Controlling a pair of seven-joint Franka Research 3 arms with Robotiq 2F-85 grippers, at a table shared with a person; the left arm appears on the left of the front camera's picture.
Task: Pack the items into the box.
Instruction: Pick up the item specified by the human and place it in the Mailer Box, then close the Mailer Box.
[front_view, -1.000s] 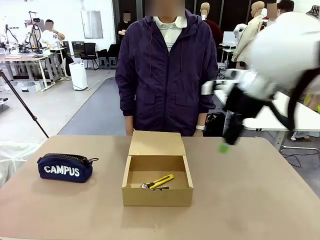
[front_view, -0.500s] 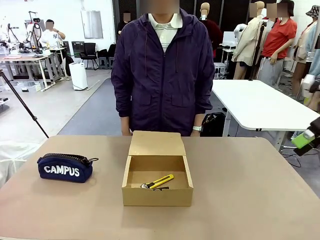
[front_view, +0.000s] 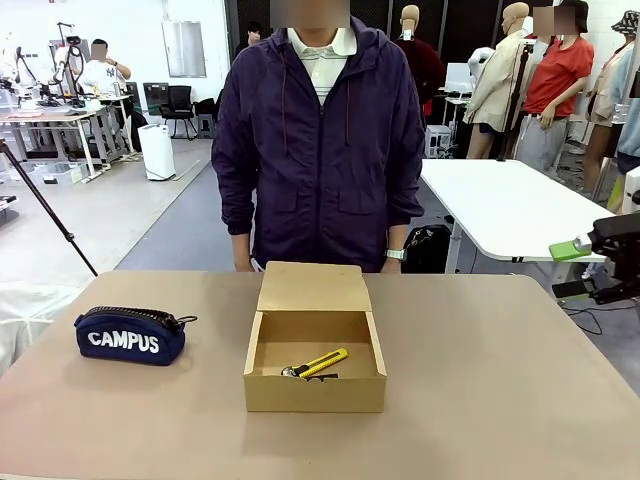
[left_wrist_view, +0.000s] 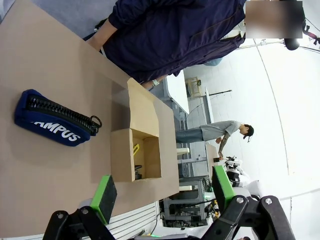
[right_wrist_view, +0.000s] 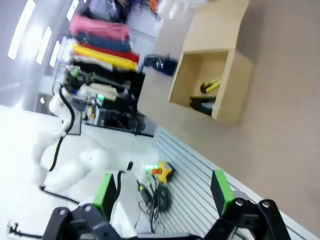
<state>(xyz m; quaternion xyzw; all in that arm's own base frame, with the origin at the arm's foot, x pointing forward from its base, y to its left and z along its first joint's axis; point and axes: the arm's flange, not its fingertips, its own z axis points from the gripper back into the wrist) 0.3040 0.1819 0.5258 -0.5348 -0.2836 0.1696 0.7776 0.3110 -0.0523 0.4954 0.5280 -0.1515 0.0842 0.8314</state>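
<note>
We find the yellow utility knife (front_view: 318, 364) and black stapler (right_wrist_view: 202, 104) inside the open cardboard box (front_view: 315, 392), mid bench (front_view: 500, 400). Our left jaws spread wide, empty; our right jaws, equally wide, hang off the bench's right edge.

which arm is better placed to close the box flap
Probably right: its open pincer hangs by the table's right edge, bare table up to the box; the pouch crowds the left side.

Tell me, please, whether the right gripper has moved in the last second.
Yes. The right gripper has swung rightward, away from the box, and is now out by the table's right edge.
</note>
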